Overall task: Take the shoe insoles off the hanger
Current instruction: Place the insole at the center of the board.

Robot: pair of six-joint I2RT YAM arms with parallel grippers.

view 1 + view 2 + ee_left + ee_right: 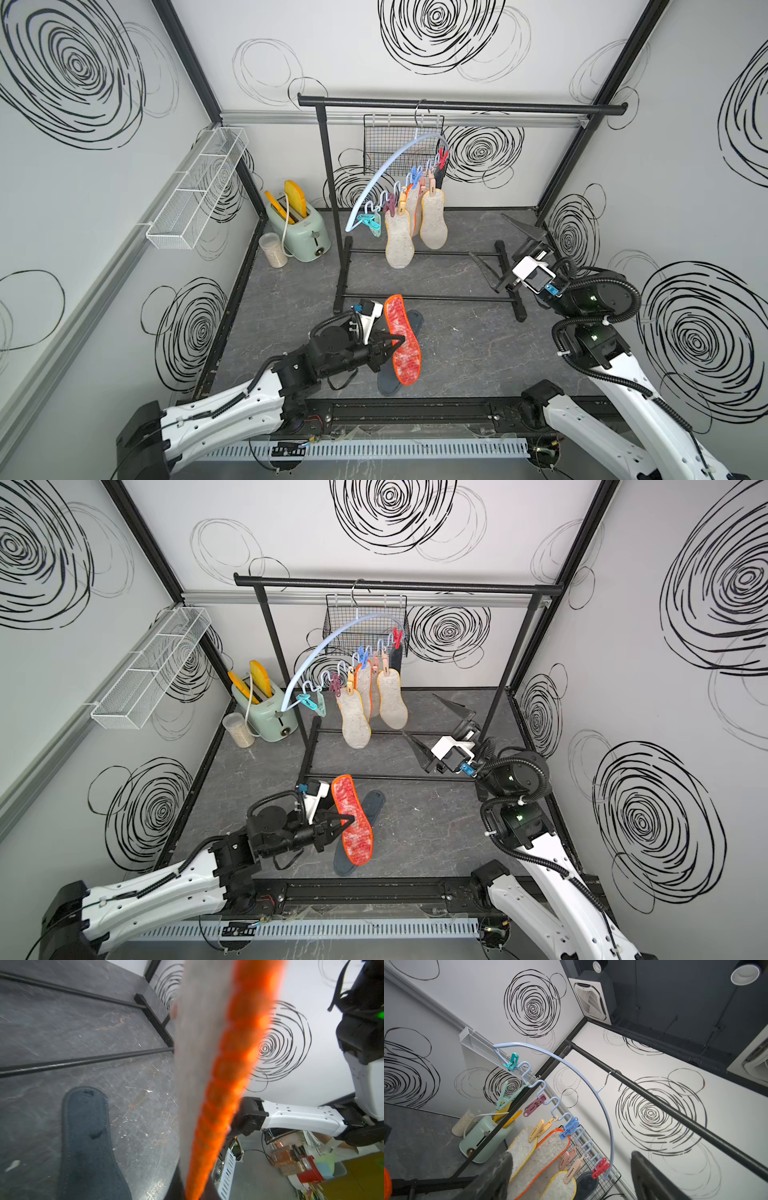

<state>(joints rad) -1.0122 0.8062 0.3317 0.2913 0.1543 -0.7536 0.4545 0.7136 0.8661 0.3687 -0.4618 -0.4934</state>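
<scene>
In both top views the left gripper [398, 341] is clamped tight on the long edge of the mottled red insole [406, 363]. It holds the insole off the floor at the near centre, over a grey-blue insole [414, 322] lying flat. The right gripper [502, 248] hangs at the right, near the hanging shoe insoles, with its jaws spread wide and nothing between them. The pale blue hanger [384, 176] hooks on the black garment rail [519, 107] at the far centre, with three pale felt insoles [400, 245] pegged to it. A mint-green toaster [297, 230] stands at the far left.

The left wrist view shows the mottled red insole [228, 1064] edge-on, blurred and filling the middle. The grey-blue insole [87, 1136] is on the floor beside it. The jaws are hidden here.

In the right wrist view both fingers [496, 1176] stand far apart and hold nothing. Beyond them is the hanger [591, 1088], where an orange-edged felt insole [550, 1151] hangs between two yellow-edged ones. A black insole [586, 1185] hangs under the red peg [601, 1168].
</scene>
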